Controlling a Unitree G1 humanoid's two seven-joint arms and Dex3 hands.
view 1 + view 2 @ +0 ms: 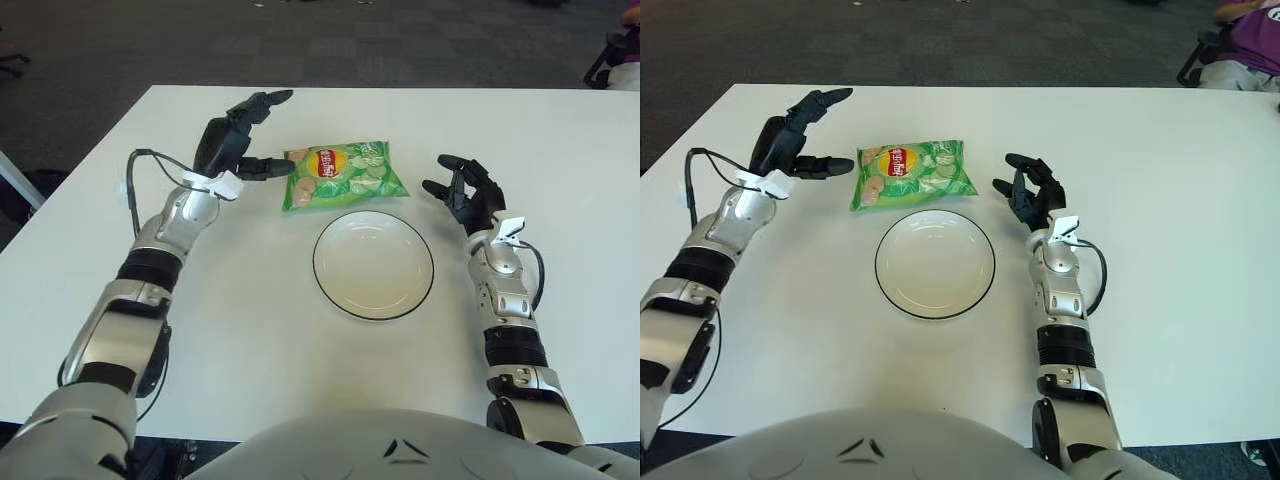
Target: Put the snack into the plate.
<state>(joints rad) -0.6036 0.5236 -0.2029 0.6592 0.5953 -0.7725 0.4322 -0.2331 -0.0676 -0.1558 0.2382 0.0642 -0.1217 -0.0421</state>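
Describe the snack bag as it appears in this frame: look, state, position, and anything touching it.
The snack bag is a green, glossy foil chip packet with a red-and-yellow logo and printed chips, sealed and puffed, lying flat on the white table. It sits just behind the empty plate, apart from it. The left hand, fingers spread, shows at its left edge; contact is unclear.
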